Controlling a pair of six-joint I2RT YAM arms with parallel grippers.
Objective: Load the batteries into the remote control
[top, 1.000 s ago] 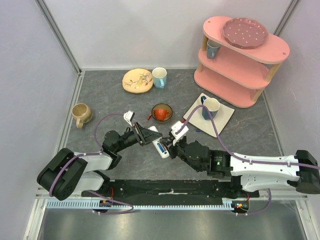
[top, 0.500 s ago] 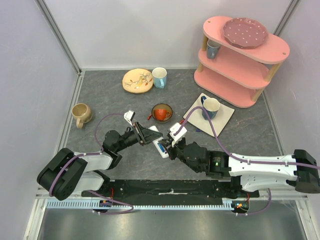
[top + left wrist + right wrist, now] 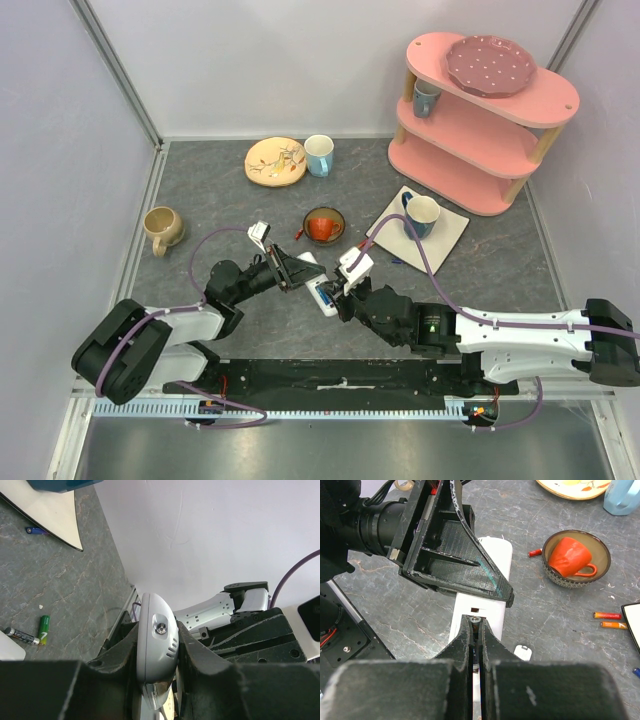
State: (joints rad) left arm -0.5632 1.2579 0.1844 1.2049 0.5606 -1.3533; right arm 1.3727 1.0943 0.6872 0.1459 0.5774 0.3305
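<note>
Holds slim white plastic remote control point(image 3: 496, 560) clenched in left gripper point(image 3: 157, 647) over mid grey table point(image 3: 200, 190), noses thin dark cylindrical battery point(image 3: 475, 622), pinched in right gripper point(image 3: 475, 630), at open bay; judged not yet seated, leaving loose green battery point(image 3: 44, 629) untouched.

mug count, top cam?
5: tan mug far left; pale blue mug by yellow plate; orange mug in bowl; blue mug on square plate; small mug on pink shelf. More may be hidden.
</note>
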